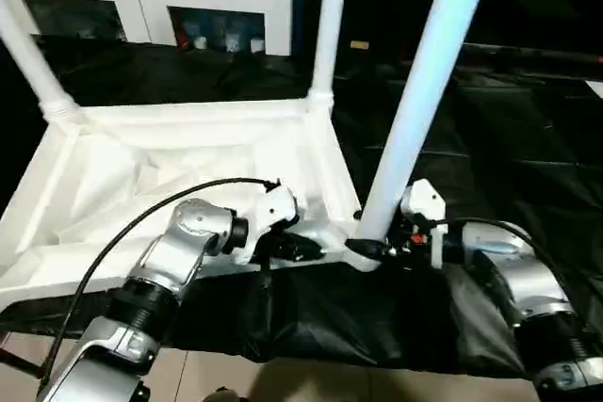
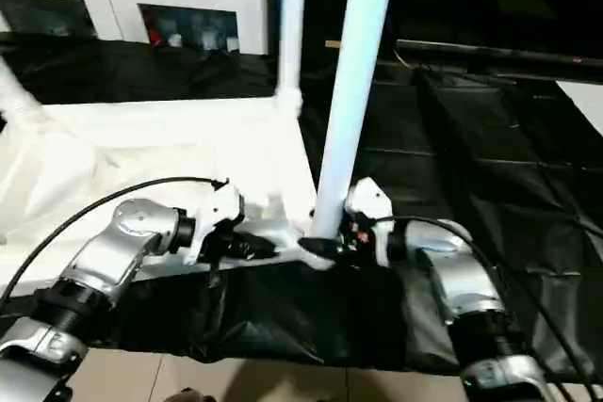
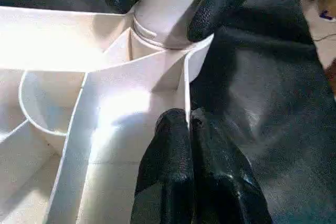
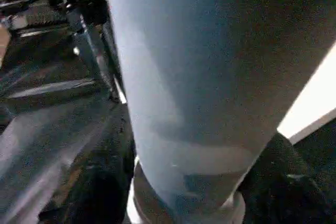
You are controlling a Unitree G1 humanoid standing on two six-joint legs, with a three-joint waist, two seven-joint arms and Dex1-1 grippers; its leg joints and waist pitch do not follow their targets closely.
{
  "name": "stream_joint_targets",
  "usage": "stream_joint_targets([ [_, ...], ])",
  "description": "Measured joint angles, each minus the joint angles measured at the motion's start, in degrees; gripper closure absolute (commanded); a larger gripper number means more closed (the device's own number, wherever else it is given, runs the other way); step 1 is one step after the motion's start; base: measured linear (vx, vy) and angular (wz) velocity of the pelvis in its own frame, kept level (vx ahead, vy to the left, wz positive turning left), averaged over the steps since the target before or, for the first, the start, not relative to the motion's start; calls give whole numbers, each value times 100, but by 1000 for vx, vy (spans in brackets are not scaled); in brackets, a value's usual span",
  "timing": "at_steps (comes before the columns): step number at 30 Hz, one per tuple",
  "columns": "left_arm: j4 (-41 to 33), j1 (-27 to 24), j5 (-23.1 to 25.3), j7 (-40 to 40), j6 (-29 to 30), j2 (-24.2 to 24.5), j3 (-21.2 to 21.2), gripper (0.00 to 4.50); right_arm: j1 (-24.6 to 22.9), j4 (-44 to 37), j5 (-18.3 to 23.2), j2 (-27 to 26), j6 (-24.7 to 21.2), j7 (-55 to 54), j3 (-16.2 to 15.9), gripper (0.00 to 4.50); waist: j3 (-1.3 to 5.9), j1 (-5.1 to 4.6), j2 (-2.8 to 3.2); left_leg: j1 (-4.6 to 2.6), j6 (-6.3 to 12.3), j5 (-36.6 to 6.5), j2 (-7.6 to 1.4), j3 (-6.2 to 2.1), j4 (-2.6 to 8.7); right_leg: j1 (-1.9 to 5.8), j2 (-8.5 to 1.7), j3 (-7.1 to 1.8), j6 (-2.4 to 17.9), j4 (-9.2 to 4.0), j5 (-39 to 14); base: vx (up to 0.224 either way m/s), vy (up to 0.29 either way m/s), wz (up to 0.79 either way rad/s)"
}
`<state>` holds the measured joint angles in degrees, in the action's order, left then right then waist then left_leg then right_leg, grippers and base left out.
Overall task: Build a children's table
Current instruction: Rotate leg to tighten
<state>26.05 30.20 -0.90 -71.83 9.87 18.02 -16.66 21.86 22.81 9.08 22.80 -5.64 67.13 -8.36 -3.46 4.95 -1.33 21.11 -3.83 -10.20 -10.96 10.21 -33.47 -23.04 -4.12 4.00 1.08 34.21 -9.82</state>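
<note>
White table upside down on black sheet; right hand grips near corner leg; left hand pinched shut on rim.

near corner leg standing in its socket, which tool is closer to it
Right. The right tool straddles the base of the near corner leg, a finger on each side. The left tool is shut on the tabletop rim beside that socket.
</note>
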Motion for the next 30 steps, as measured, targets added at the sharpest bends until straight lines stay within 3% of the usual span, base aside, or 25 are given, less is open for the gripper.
stream_joint_targets([
  [4,-24,-13,-53,-109,2,64,-9,450,-31,-144,-6,30,-72,49,-47,244,0,6,0,0,0,0,0,0,-1,0,0,0,0,4,0,0,0,0],
  [13,-4,-24,61,115,3,-76,-6,450,-109,-187,-23,22,-108,-105,-6,251,3,25,4,-6,4,2,3,10,-5,14,-10,-1,-1,4,-1,0,0,0],
  [20,533,291,344,1507,140,-638,130,450,250,587,-355,-815,-36,-2191,424,255,5,-23,6,-25,10,6,4,20,-13,31,-19,-2,-36,2,-21,0,0,0],
  [22,693,431,498,2001,260,-846,182,450,526,969,-478,-1134,-65,-3009,567,255,4,-96,7,-20,10,6,6,17,-16,24,-20,1,-37,-9,-22,0,0,0],
  [25,757,445,527,2359,331,-1039,227,450,703,1244,-523,-1372,-36,-3684,664,255,5,-172,7,-20,10,6,10,16,-24,32,-24,-1,-38,-22,-22,0,0,0],
  [30,983,616,632,2778,363,-1219,252,450,1047,1735,-689,-1705,107,-4549,798,255,6,-209,6,-16,10,6,8,16,-28,28,-24,-1,-37,-17,-22,0,0,0],
])
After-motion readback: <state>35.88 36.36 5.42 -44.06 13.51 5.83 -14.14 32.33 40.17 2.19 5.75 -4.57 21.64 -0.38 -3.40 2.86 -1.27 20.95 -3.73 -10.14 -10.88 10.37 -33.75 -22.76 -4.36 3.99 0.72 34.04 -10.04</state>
